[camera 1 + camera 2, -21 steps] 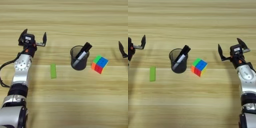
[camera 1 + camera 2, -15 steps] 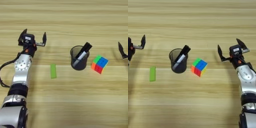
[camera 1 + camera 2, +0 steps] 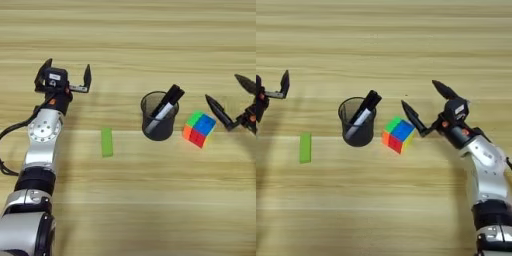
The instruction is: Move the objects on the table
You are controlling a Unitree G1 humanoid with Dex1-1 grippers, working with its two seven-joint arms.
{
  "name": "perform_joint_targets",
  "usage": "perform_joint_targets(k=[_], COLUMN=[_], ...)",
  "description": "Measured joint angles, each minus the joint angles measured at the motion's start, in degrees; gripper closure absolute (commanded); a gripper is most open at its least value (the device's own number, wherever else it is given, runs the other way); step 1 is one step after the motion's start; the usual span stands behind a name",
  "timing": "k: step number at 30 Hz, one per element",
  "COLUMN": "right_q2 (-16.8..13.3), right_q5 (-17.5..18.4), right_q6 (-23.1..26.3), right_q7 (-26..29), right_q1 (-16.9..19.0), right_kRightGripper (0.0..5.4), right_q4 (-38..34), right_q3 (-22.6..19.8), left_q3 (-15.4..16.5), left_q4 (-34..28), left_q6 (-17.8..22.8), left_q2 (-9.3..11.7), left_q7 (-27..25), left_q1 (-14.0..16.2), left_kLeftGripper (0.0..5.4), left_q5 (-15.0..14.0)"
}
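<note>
Left eye view: left gripper [image 3: 66, 79] up at the far left of the counter [image 3: 130, 30], fingers spread wide apart and holding nothing, silver forearm trailing down toward the lower left corner. Bright-green block [image 3: 106, 141] flat on the wood, below and to the right of that gripper, well apart from it. Black mesh pen cup [image 3: 159, 115] upright near the middle, a black-and-silver marker [image 3: 167, 102] leaning out toward the upper right. Multicoloured puzzle cube [image 3: 199, 128] just beside the cup on its right, sitting cornerwise. Only the two black fingers [image 3: 219, 111] and part of the gripper body of the other arm showing at the right edge, one tip close to the cube. Right eye view: right gripper [image 3: 424, 106] fully seen, fingers splayed open, the lower one reaching toward the cube's [image 3: 398, 134] upper right corner, possibly touching, though hard to tell from this angle. Cup [image 3: 357, 122] to the left of the cube, green block [image 3: 305, 146] further left again. Just one finger and part of the body of the left gripper visible at the left margin.
</note>
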Motion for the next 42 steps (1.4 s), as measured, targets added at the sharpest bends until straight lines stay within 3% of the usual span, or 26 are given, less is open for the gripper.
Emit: perform_joint_targets(k=[6, 11, 22, 35, 42], right_q2=[-0.6, -1.8, -2.1, -1.8, -1.9], right_q5=[-1.0, -3.1, -8.4, -7.2, -10.2], right_q6=[3.7, 5.8, 4.4, 3.2, 2.3], right_q7=[6.5, 8.7, 5.7, 4.7, 3.4], right_q1=[4.6, 5.0, 4.4, 4.0, 3.6], right_kRightGripper=[0.02, 0.02, 0.02, 0.02, 0.02], right_q4=[-3.2, -3.3, -1.0, -0.2, 2.0], right_q3=[4.2, 5.9, 6.1, 4.4, 4.8], left_q3=[-0.3, -0.9, -1.3, -1.5, -1.6], left_q4=[0.0, 0.0, 0.0, 0.1, 0.1], left_q6=[0.0, 0.0, 0.1, 0.1, 0.1], left_q2=[0.0, 0.0, 0.0, 0.0, 0.0], left_q7=[0.0, 0.1, 0.1, 0.1, 0.1], left_q1=[0.0, 0.0, 0.0, 0.0, 0.0], left_kLeftGripper=[0.0, 0.0, 0.0, 0.0, 0.0], left_q5=[0.0, 0.1, 0.3, 0.4, 0.4])
